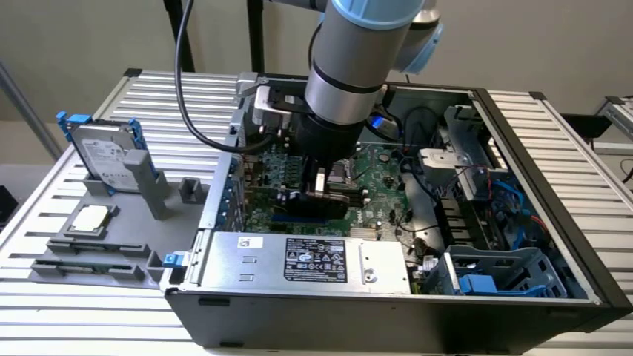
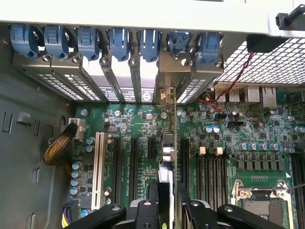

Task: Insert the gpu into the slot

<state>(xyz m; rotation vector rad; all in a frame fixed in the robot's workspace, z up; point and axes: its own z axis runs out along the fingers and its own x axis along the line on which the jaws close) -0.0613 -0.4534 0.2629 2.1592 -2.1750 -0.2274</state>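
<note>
My gripper [image 1: 322, 193] reaches down into the open computer case and is shut on the gpu [image 1: 333, 202], a flat black card held upright over the green motherboard [image 1: 381, 182]. In the wrist view the gpu [image 2: 169, 143] is seen edge-on between my fingers [image 2: 143, 215], and its metal end reaches the rear bracket openings. A short piece of the bright-blue slot [image 1: 299, 219] shows just below the card in the exterior view. I cannot tell whether the card's lower edge sits in the slot.
The big silver labelled box [image 1: 307, 259] lies along the case's near wall in the exterior view. Black memory slots [image 2: 214, 167] and the silver processor socket [image 2: 259, 205] flank the card, and a white slot [image 2: 98, 167] is on the other side. Blue bracket clips [image 2: 119, 40] line the rear. A hard drive [image 1: 104, 156] stands outside.
</note>
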